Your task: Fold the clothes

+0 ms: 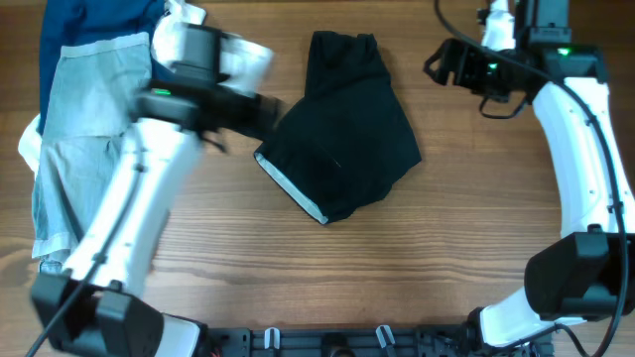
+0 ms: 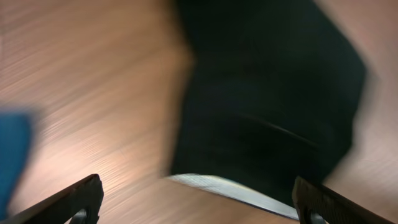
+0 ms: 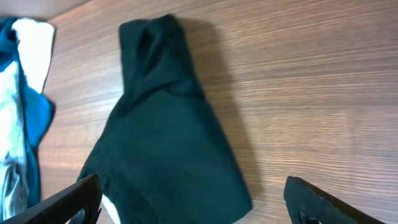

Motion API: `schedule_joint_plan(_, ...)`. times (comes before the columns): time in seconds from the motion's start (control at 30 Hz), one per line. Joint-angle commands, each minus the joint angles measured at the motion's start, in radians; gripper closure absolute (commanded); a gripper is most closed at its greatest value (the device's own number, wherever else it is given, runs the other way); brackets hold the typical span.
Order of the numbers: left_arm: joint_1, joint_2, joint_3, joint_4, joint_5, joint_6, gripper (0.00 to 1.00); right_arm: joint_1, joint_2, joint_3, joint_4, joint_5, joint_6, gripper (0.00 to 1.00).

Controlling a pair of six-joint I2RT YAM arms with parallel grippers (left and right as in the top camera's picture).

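Reading from your left: a dark blue garment point(image 1: 89, 25) and a pair of pale blue denim shorts point(image 1: 84, 149) lie heaped at the edge of the wood-grain desk point(image 1: 446, 248), with a scrap of white cloth point(image 1: 30, 144) showing beside them. Next comes your white left arm point(image 1: 129, 208), blurred in the overhead view and reaching toward the middle. Its left fingers point(image 2: 81, 196) stand wide apart with nothing between them, over the near edge of the plain black soft-fabric shorts point(image 1: 342, 129). Those shorts lie mid-desk, apart from the pile, bunched and seemingly doubled over once, with a pale inner band showing along the lower-left hem. At far right, the right fingers point(image 3: 74, 199) are also spread wide and empty, well clear of the fabric.

By the look of it, you are partway at best. The garment is gathered but uneven, no neat rectangle yet, so flattening and a further fold appear to remain. No brand, label or legible writing shows on any garment or on either arm.
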Motion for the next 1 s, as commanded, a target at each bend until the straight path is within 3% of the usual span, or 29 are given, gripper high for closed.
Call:
schedule_joint_plan(0.0, -0.186, 0.105, -0.003, -0.036, -0.010, 0.135, 0.02, -0.010, 0.016, 0.018, 0.003, 0.003, -0.053, 0.05)
schedule_joint_plan(0.13, -0.299, 0.225, -0.003, -0.097, -0.024, 0.199, 0.02, -0.010, 0.042, 0.012, 0.003, 0.083, -0.052, 0.05)
schedule_joint_plan(0.4, -0.389, 0.368, -0.003, -0.081, -0.024, 0.235, 0.04, -0.017, 0.046, -0.008, 0.003, 0.172, -0.051, 0.04)
schedule_joint_plan(0.8, -0.398, 0.464, -0.004, -0.013, -0.115, 0.230, 0.12, -0.080, 0.046, -0.008, -0.001, 0.172, -0.051, 0.04)
schedule_joint_plan(0.87, -0.395, 0.468, -0.004, -0.012, -0.118, 0.230, 0.20, -0.080, 0.046, -0.008, -0.001, 0.172, -0.051, 0.04)
schedule_joint_plan(0.97, -0.394, 0.468, -0.004, -0.011, -0.118, 0.227, 0.50, -0.080, 0.046, -0.008, -0.001, 0.172, -0.051, 0.04)
